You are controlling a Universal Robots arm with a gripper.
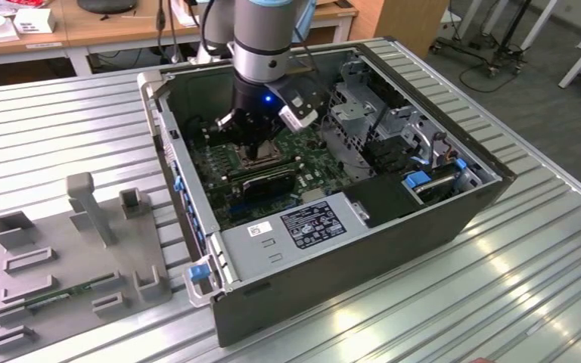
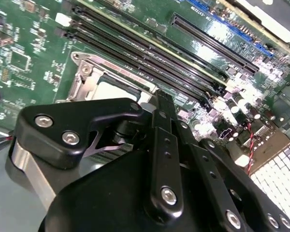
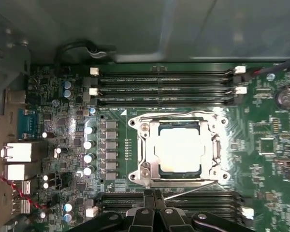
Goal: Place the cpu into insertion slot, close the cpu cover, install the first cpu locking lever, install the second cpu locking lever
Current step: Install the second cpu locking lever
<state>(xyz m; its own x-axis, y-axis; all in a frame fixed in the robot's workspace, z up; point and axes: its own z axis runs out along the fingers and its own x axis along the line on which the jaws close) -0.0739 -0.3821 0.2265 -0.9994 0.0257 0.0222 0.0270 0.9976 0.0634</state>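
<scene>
In the first wrist view the cpu (image 3: 180,147) lies flat in the insertion slot (image 3: 221,175), its pale metal top showing through the window of the cpu cover (image 3: 149,147), which lies down over it. A thin wire locking lever (image 3: 193,189) runs along the socket edge nearest my gripper (image 3: 154,195). The black fingertips are pressed together, shut, right at that edge with nothing seen between them. The second wrist view shows the gripper (image 2: 160,99) from behind, its tip at the socket's side by the cpu (image 2: 113,89). In the exterior view the gripper (image 1: 260,147) reaches down inside the computer case.
Long black memory slots (image 3: 164,87) run on both sides of the socket. The open computer case (image 1: 452,204) walls in the board, with a power supply (image 1: 301,223) near the front and drive cages at the exterior view's right. A grey fixture (image 1: 79,257) stands on the ribbed metal table.
</scene>
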